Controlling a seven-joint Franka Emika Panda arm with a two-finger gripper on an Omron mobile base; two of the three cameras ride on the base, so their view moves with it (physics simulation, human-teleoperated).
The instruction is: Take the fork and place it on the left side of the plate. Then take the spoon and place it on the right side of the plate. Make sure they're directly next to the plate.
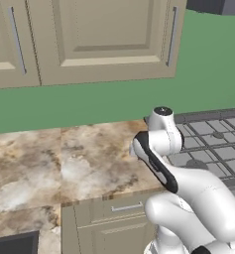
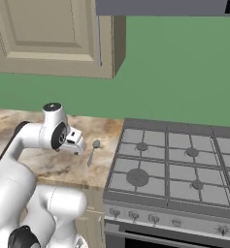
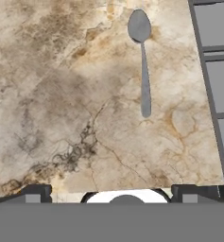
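Observation:
The spoon (image 3: 142, 61) is slim grey metal and lies flat on the marbled counter, its bowl pointing toward the wall. It rests close to the stove's left edge, as the spoon (image 2: 92, 152) shows in the right base view. My gripper (image 3: 116, 193) hangs above the counter, nearer the front edge than the spoon and slightly left of it. It is open with nothing between its fingers. In the right base view the gripper (image 2: 76, 147) sits just left of the spoon. The fork and the plate are out of view.
A gas stove (image 2: 174, 160) with grey grates borders the counter on the right, with its edge (image 3: 212, 71) near the spoon. Beige wall cabinets (image 1: 99, 34) hang over the green wall. The counter's front edge (image 1: 109, 196) runs above a drawer.

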